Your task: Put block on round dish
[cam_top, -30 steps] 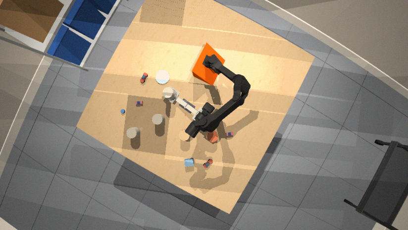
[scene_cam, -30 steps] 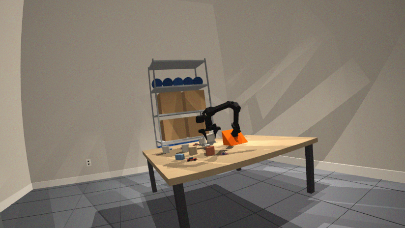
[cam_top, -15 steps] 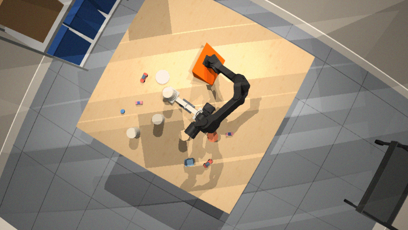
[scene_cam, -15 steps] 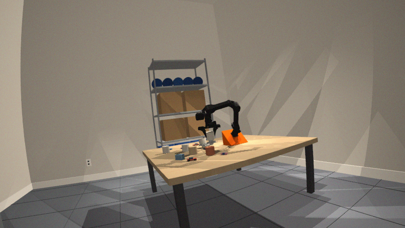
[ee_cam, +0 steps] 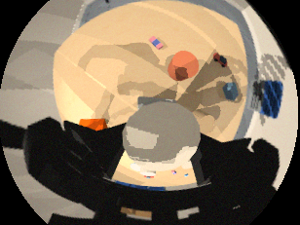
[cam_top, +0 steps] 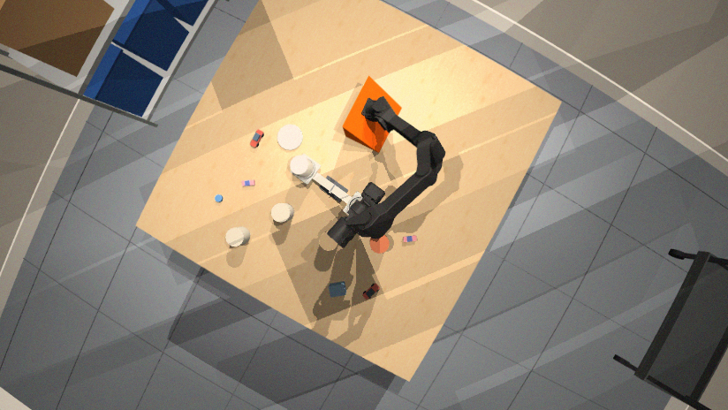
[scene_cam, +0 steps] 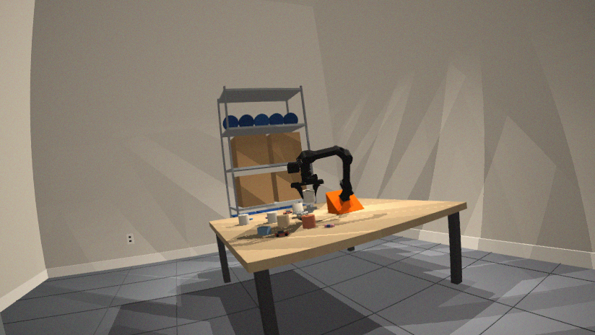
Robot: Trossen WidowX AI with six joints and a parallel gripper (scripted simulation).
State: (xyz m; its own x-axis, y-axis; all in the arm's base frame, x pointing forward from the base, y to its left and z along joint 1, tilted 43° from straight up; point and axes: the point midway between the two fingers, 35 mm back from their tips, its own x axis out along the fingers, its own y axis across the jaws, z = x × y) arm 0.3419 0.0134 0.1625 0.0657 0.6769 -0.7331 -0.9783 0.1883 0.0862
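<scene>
1. Pinching a pale cup (scene_cam: 308,195) in our gripper (scene_cam: 307,192), we hold it aloft above the table (scene_cam: 374,232).
2. The block stays hidden from us beneath the arm.
3. The round dish (cam_top: 290,137) waits bare; fetching the block remains.

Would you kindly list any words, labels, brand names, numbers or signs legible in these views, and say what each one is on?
None: no readable text shows in any view.
The pale cup in the black gripper, the orange wedge-shaped base, the brown cardboard boxes on the grey shelf and the wooden table all appear unmarked.
</scene>
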